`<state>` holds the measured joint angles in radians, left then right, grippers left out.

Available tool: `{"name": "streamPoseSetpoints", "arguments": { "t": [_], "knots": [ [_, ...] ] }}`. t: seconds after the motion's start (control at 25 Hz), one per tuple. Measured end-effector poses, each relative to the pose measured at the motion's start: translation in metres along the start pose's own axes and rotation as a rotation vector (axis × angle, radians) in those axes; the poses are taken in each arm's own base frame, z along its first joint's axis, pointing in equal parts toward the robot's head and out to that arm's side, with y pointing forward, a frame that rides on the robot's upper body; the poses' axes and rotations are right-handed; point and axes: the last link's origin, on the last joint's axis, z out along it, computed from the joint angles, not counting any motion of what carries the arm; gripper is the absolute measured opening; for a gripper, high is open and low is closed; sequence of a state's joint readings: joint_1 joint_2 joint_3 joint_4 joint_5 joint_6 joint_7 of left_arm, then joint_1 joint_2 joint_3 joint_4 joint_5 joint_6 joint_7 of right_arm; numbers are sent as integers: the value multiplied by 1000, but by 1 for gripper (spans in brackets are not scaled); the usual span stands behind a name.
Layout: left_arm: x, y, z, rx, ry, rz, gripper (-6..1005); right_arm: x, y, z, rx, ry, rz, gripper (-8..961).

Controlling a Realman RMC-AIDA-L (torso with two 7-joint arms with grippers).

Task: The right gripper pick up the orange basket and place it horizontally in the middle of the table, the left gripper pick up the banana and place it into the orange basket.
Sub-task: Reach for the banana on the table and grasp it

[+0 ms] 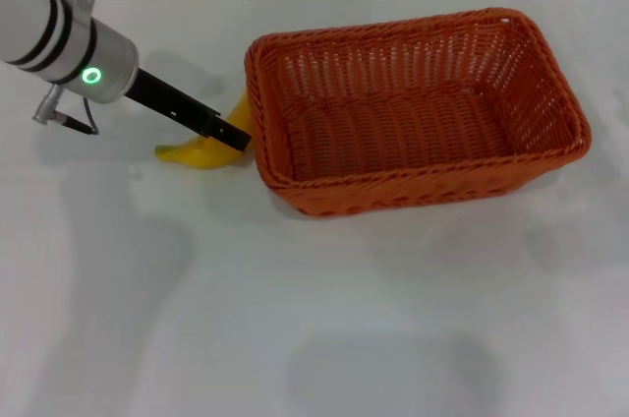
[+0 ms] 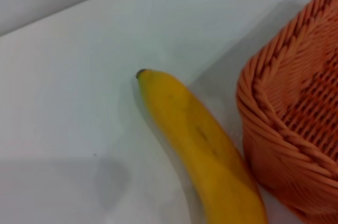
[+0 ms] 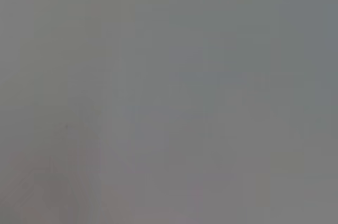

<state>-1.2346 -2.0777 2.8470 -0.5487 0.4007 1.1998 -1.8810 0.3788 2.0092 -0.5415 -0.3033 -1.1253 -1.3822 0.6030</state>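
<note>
Left gripper (image 1: 228, 132), a black two-finger claw on a silver arm, reaches over the curved yellow banana (image 1: 201, 152); whether it has closed, I cannot tell. Just right sits the woven orange basket (image 1: 413, 181). Grasp mid-fruit, clear of the rim.

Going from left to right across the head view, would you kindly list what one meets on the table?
Left arm's silver wrist with green ring light → left tool → banana → orange basket, all on the white table.
</note>
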Motion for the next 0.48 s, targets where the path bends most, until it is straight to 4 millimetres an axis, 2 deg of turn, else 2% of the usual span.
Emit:
{"name": "streamPoseSetpoints", "arguments": {
  "t": [0.48],
  "knots": [
    [-4,-1,3,3,-2,-10,832,-1,-1,0,-1,1,-5,864]
  ]
}}
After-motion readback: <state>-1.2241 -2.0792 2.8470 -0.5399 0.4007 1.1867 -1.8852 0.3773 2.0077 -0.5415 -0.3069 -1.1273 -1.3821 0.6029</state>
